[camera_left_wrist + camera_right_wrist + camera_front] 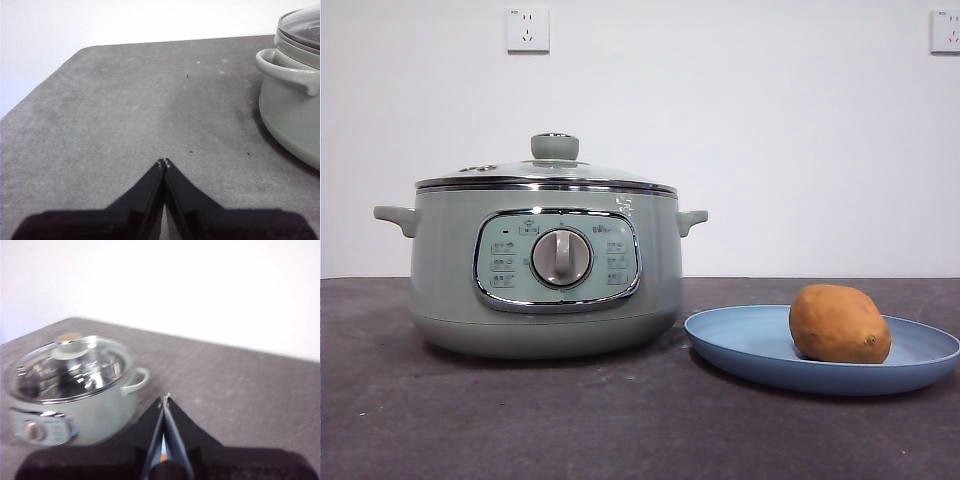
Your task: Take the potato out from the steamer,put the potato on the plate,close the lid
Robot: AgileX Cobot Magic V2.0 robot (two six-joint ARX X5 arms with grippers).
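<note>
The sage-green steamer [545, 270] stands left of centre in the front view, with the glass lid [548, 172] resting closed on it. To its right, the orange-brown potato [839, 323] lies on the light-blue plate [740, 340]. My left gripper [163, 162] is shut and empty, low over the bare table beside the steamer [292, 105] and its handle. My right gripper [165, 398] is shut and empty, raised above the table beside the steamer [70, 390], whose lid [67, 367] shows from above. Neither arm appears in the front view.
The dark grey table [620, 430] stretches around the pot and plate. A white wall with two sockets [528, 30] stands behind. The table's far rounded corner [87, 50] shows in the left wrist view.
</note>
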